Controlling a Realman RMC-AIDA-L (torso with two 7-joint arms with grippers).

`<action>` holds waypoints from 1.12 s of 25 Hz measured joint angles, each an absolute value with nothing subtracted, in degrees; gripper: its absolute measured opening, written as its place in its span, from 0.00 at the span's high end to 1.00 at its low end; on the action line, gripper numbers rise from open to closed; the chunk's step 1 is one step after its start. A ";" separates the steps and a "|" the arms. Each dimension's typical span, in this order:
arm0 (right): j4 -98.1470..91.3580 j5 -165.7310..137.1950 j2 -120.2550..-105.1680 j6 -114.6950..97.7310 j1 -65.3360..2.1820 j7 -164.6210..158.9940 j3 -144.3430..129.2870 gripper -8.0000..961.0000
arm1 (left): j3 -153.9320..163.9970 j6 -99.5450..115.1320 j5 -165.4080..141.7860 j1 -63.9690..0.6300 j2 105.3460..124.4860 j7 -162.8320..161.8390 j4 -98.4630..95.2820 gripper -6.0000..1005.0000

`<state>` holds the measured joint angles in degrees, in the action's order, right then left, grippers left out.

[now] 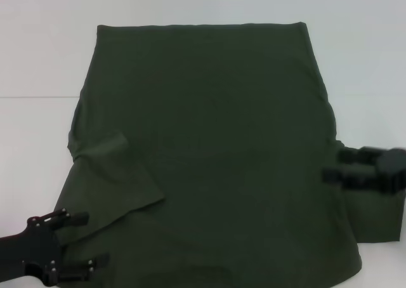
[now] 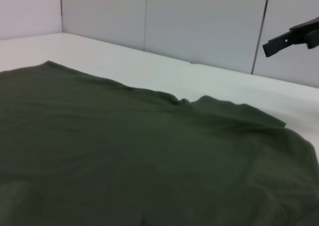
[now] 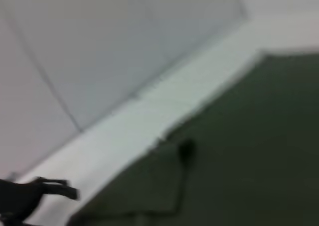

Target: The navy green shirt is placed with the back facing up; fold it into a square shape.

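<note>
The left pincer, its fingers spread apart, hovers over the near-left corner of the navy green shirt lying plain-side-up on the white tabletop, while the right pincer, grip unclear, hangs over its right edge.

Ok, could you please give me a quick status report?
Left gripper open at shirt's near left corner. Right gripper over right sleeve. Navy green shirt flat, left sleeve folded in. Nothing obstructing.

A: Looks like a lab test cell, not a home.
B: Evidence?
A: Plain white table, bare pale wall panels with dark seams boxing it in. Only a green shirt laid out, black robot grippers at the edges.
B: Agreed. Staged robotics bench.
</note>
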<state>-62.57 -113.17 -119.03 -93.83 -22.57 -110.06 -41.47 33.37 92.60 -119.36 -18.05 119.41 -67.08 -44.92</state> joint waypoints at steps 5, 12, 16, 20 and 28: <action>-76.00 -125.68 -116.66 -101.10 -27.38 -135.93 -39.68 0.06 | 32.17 96.29 -119.01 -18.36 119.02 -67.05 -45.00 0.07; -76.94 -149.47 -116.32 -106.16 -37.72 -154.69 -34.42 0.06 | 31.85 98.25 -119.05 -18.69 119.02 -66.37 -45.08 0.07; -72.32 -161.04 -116.74 -103.10 -40.33 -157.24 -35.74 0.06 | 31.84 99.13 -118.95 -18.72 119.37 -64.37 -45.09 0.07; -67.37 -162.74 -116.11 -98.71 -39.63 -158.74 -34.00 0.06 | 31.90 99.35 -118.87 -19.03 119.46 -63.36 -44.96 0.07; -57.92 -159.21 -115.25 -91.96 -37.63 -159.51 -31.35 0.06 | 31.81 98.52 -118.87 -19.28 119.44 -62.41 -44.63 0.07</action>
<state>-57.92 -159.21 -115.25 -91.96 -37.63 -159.51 -31.35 31.81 98.52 -118.87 -19.28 119.44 -62.41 -44.63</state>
